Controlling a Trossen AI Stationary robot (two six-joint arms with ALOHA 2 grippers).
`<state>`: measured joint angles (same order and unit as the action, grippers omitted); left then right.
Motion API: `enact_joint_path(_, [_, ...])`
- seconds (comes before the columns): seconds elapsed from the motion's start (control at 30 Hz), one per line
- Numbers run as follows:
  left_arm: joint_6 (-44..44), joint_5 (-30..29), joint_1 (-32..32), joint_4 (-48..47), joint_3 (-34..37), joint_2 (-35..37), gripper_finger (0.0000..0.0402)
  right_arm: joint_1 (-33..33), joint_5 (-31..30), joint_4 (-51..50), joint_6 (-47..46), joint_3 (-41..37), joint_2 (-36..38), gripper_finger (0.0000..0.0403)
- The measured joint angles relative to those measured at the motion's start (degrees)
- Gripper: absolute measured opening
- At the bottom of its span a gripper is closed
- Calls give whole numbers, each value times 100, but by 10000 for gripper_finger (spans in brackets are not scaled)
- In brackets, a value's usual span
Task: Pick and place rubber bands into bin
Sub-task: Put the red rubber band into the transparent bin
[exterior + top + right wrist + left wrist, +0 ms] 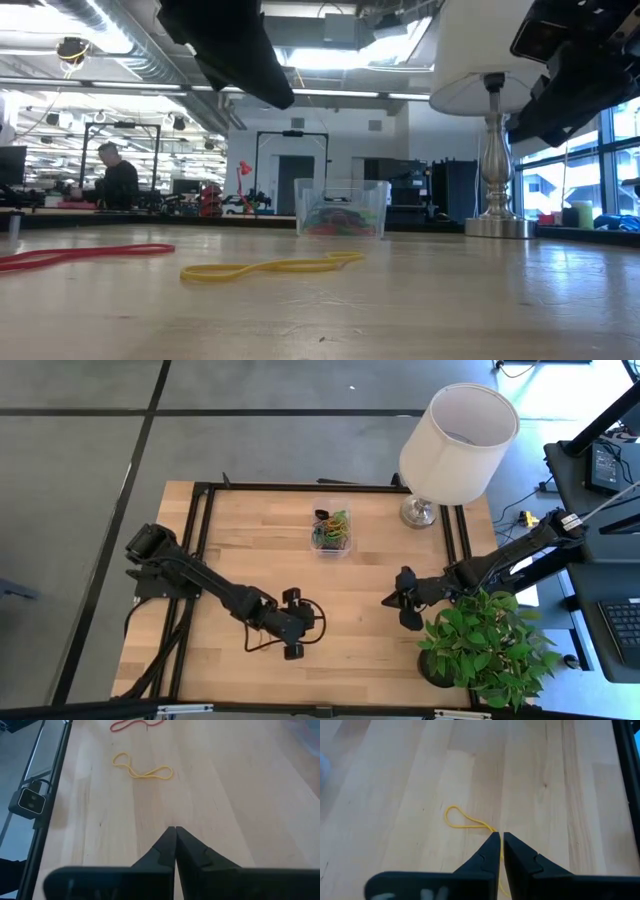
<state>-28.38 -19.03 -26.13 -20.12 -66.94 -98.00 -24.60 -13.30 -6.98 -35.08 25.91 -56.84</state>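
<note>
A yellow rubber band (270, 267) lies flat on the wooden table, and a red rubber band (80, 255) lies to its left. The right wrist view shows both, yellow (142, 770) and red (137, 725). The clear bin (330, 532) stands at the table's far middle with several coloured bands inside. My left gripper (500, 837) hangs shut above the yellow band (465, 822), clear of it, near the table's middle (312, 623). My right gripper (175, 830) is shut over bare wood at the right (388, 600).
A white-shaded lamp (455, 440) stands at the far right corner, its metal base (497, 225) on the table. A potted green plant (490, 650) fills the near right corner beside my right arm. Black frame rails (200, 560) run along the table's left edge.
</note>
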Motion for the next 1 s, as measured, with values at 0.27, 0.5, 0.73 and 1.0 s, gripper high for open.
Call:
enact_joint_path(0.27, [-1634, -358, 26, -977, 0, 0, 74, 0, 0, -2, 83, 0, 0, 12])
enact_joint_path(0.5, [-4376, 590, 26, -2585, 438, 0, 151, 0, 0, -2, 81, 0, -2, 12])
enact_joint_path(0.73, [-5367, 1139, 26, -1964, 1165, 0, 179, 0, 0, -5, 86, 0, -2, 12])
enact_joint_path(1.0, [-5652, 1135, 24, -1958, 1467, 32, 161, 0, -13, -9, 108, 0, -4, 12])
